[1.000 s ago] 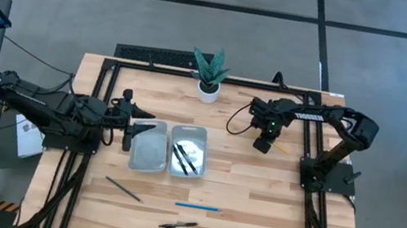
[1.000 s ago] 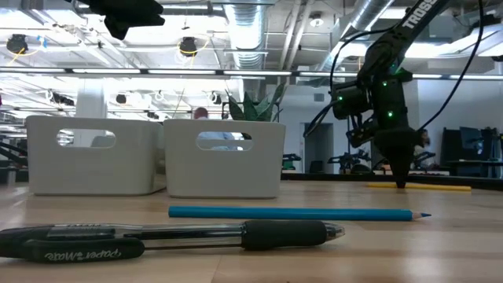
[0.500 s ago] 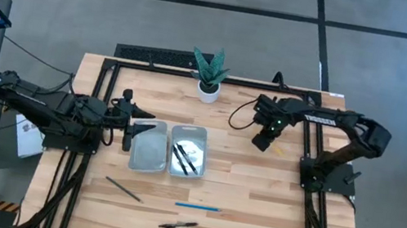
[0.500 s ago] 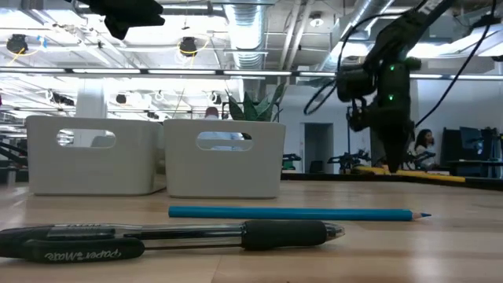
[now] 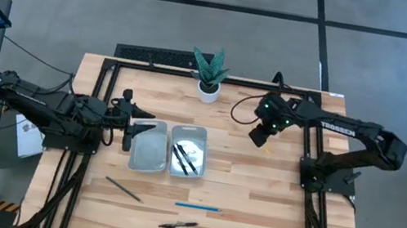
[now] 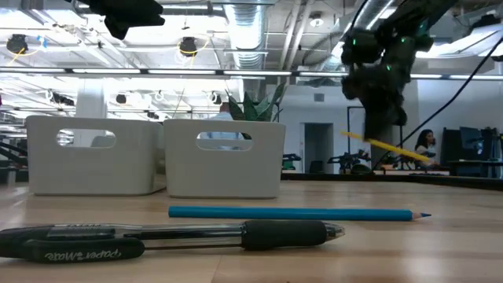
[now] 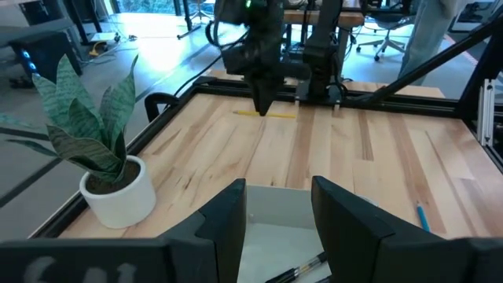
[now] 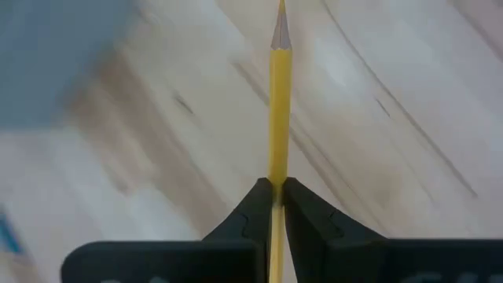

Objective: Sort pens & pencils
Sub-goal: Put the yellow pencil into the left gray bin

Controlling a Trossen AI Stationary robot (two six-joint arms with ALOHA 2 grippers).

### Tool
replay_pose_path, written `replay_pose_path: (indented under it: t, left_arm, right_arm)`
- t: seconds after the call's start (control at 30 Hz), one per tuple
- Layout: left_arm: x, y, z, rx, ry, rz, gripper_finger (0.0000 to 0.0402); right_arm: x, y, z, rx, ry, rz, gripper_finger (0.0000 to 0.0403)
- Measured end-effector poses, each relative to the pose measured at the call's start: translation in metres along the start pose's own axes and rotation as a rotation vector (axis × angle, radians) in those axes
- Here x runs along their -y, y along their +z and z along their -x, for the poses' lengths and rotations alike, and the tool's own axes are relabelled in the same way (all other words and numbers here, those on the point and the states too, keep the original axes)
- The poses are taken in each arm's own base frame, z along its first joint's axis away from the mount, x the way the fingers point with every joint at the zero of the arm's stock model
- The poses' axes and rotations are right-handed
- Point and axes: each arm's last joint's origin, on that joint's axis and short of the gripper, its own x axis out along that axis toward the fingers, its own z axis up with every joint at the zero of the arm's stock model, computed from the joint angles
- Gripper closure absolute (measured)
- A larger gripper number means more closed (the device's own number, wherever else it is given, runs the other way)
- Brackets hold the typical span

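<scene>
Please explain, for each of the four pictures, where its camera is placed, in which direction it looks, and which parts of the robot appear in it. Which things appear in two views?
High view: above the table, looking straight down; both arms show.
Low view: at table-top height, looking level past the blue pencil; the right gripper hangs in from above.
Left wrist view: on the left arm, looking across the table; its own open left gripper shows.
Right wrist view: on the right arm, looking down; its fingers pinch the yellow pencil.
Shared: low and right wrist views both show the yellow pencil.

Grey floor (image 5: 201,31) surrounded the wooden table (image 5: 257,189); overhead ducts (image 6: 251,20) and ceiling lamps (image 6: 187,47) showed, with perhaps office chairs (image 7: 393,39) beyond.
</scene>
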Motion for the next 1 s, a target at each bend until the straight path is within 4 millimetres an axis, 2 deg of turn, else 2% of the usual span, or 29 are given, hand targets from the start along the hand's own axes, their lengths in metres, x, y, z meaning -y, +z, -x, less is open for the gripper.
replay_pose_path:
  t: [0.27, 0.5, 0.63, 0.7, 0.83, 1.0]
  left_arm:
    - [0.000, 0.000, 0.000, 0.000, -0.003, 0.000, 0.0265]
    - [0.000, -0.001, 0.000, -0.009, -0.006, 0.007, 0.0265]
    - [0.000, -0.001, 0.000, -0.010, -0.007, 0.023, 0.0265]
    - [0.000, -0.001, 0.000, -0.010, -0.007, 0.030, 0.0265]
    - [-0.001, 0.000, 0.000, -0.005, 0.000, 0.036, 0.0265]
    - [-0.001, 0.001, 0.000, 0.004, -0.001, 0.071, 0.0265]
  right_arm:
    - [-0.037, 0.024, 0.023, 0.380, 0.224, 0.060, 0.0354]
    - [-0.076, 0.046, 0.045, 0.759, 0.434, 0.214, 0.0354]
    - [-0.092, 0.055, 0.048, 0.908, 0.514, 0.270, 0.0353]
    - [-0.096, 0.059, 0.046, 0.954, 0.515, 0.269, 0.0353]
    - [-0.108, 0.073, 0.035, 0.938, 0.502, 0.283, 0.0353]
    - [-0.130, 0.099, 0.023, 0.948, 0.491, 0.369, 0.0353]
